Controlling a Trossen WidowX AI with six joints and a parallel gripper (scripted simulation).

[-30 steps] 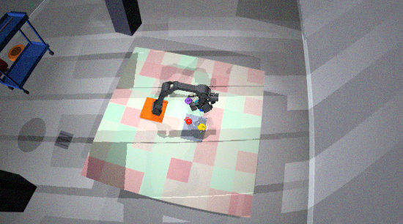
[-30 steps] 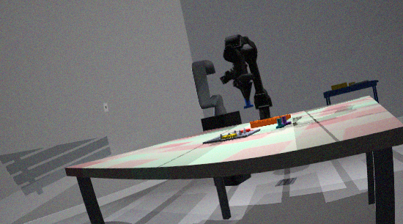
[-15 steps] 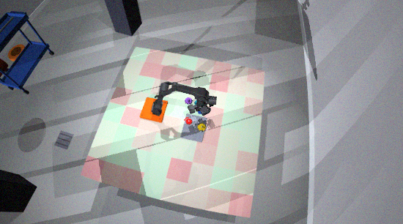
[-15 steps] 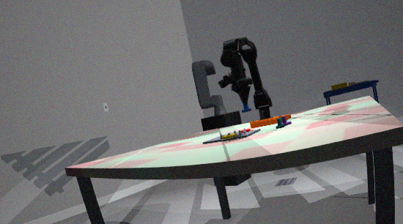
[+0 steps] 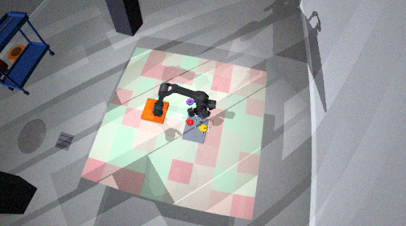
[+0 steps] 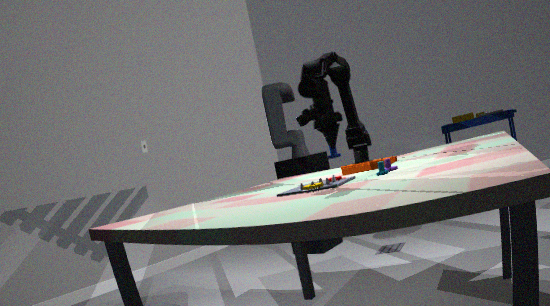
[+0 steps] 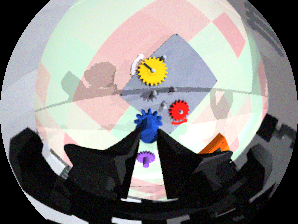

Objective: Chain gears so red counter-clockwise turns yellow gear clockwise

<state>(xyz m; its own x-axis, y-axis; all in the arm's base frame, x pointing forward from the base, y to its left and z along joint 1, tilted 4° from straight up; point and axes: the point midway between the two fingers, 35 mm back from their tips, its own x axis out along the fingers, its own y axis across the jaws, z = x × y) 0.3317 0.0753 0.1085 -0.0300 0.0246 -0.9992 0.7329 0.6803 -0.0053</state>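
My gripper (image 6: 333, 147) (image 7: 148, 131) is shut on the blue gear (image 6: 334, 154) (image 7: 148, 120). It holds the gear high above the table, and in the wrist view the gear overlaps the near corner of the grey board (image 5: 193, 137) (image 7: 195, 72). The red gear (image 5: 188, 122) (image 7: 178, 110) and the striped yellow gear (image 5: 203, 128) (image 7: 153, 74) sit on the board. Bare pegs show between them, one being a peg (image 7: 163, 105) beside the red gear. A purple gear (image 5: 190, 101) (image 7: 146, 158) stands on the table. A teal gear (image 6: 381, 168) stands by it.
The orange base plate (image 5: 148, 116) (image 6: 354, 168) (image 7: 215, 145) under the arm lies to the side of the board. In the top view the arm reaches over the table close to the purple gear. The curved arrows lie beside the red and yellow gears.
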